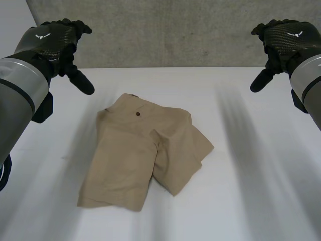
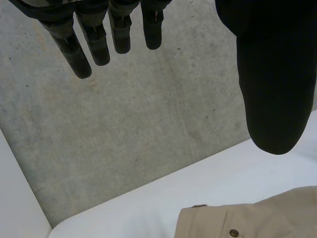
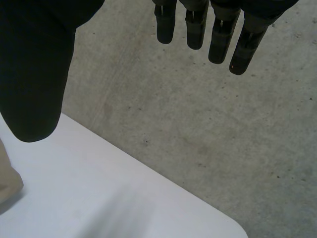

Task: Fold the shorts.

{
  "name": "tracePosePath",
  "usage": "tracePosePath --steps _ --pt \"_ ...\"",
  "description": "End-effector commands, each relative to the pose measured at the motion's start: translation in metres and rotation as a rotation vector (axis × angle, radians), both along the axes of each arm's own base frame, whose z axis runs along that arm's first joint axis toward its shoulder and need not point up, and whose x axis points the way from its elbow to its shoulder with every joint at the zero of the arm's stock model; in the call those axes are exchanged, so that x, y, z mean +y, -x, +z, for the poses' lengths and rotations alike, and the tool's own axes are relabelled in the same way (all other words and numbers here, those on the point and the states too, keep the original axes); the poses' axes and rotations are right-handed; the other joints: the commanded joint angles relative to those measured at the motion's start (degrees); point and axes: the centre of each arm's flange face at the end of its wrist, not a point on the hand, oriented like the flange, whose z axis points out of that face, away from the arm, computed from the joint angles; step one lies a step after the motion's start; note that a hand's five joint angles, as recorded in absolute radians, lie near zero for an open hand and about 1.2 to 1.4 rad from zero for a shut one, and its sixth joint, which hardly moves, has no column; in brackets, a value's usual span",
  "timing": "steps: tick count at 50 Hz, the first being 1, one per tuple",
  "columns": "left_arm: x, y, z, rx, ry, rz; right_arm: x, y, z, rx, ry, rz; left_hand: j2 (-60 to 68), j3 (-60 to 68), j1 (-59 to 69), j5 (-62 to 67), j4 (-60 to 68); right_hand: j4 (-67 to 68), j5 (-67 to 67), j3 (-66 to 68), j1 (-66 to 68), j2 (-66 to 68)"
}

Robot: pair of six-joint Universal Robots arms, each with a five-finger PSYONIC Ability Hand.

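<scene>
Beige shorts (image 1: 143, 150) lie spread on the white table (image 1: 251, 191), waistband with a dark button toward the far edge and one leg rumpled on the right. My left hand (image 1: 55, 42) hovers above the table's far left, fingers straight and empty, well clear of the cloth. High at the far right, my right hand (image 1: 281, 40) is open too and holds nothing. In the left wrist view the waistband corner of the shorts (image 2: 257, 220) lies below the thumb of the left hand (image 2: 270, 74). A scrap of the shorts (image 3: 7, 186) shows under the thumb of the right hand (image 3: 34, 69).
A grey concrete wall (image 1: 170, 30) lies beyond the table's far edge. Bare white tabletop surrounds the shorts on all sides, with wide room to the right.
</scene>
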Motion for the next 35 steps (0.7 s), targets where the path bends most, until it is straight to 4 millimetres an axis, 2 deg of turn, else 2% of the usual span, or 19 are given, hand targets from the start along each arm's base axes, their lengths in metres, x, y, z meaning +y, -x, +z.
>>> tracePosePath --steps 1,13,19,22,23,27,28,31,32,35 --pt "0.004 -0.001 0.006 0.006 0.02 0.0 0.001 0.001 0.002 0.001 0.006 -0.001 0.34 -0.24 0.86 -0.23 0.34 -3.5 -3.73 -1.17 2.03 -2.71" --pt "0.009 -0.005 0.004 0.004 0.019 0.003 0.001 0.0 0.0 0.013 0.005 0.003 -0.5 -1.09 0.02 -1.07 -0.5 -3.5 -3.73 -1.17 2.03 -2.71" --pt "0.01 -0.005 -0.01 -0.023 -0.017 0.0 0.005 -0.006 -0.003 0.047 0.005 0.044 0.17 -0.42 0.69 -0.4 0.17 -3.5 -3.73 -1.17 2.03 -2.71" --pt "0.011 -0.004 -0.027 -0.05 -0.069 -0.007 0.01 -0.01 -0.015 0.177 -0.005 0.098 0.84 0.26 1.36 0.27 0.84 -3.5 -3.73 -1.17 2.03 -2.71" --pt "0.012 -0.004 -0.033 -0.059 -0.085 -0.007 0.014 -0.012 -0.025 0.263 -0.012 0.14 1.01 0.43 1.53 0.44 1.01 -3.5 -3.73 -1.17 2.03 -2.71" --pt "0.009 -0.003 -0.07 -0.131 -0.187 -0.012 0.029 -0.022 -0.051 0.46 -0.011 0.269 6.72 6.13 7.23 6.14 6.71 -3.5 -3.73 -1.17 2.03 -2.71" --pt "0.008 -0.001 -0.086 -0.158 -0.228 -0.013 0.03 -0.024 -0.055 0.488 -0.009 0.287 9.23 8.64 9.75 8.66 9.23 -3.5 -3.73 -1.17 2.03 -2.71" --pt "0.005 0.001 -0.106 -0.186 -0.276 -0.02 0.034 -0.033 -0.068 0.555 -0.013 0.328 10.26 9.68 10.78 9.69 10.26 -3.5 -3.73 -1.17 2.03 -2.71" --pt "0.003 0.003 -0.118 -0.198 -0.303 -0.023 0.033 -0.033 -0.071 0.558 -0.02 0.327 10.26 9.68 10.78 9.69 10.26 -3.5 -3.73 -1.17 2.03 -2.71" --pt "-0.001 0.008 -0.135 -0.217 -0.335 -0.03 0.029 -0.033 -0.076 0.567 -0.039 0.309 10.26 9.68 10.78 9.69 10.26 -3.5 -3.73 -1.17 2.03 -2.71"
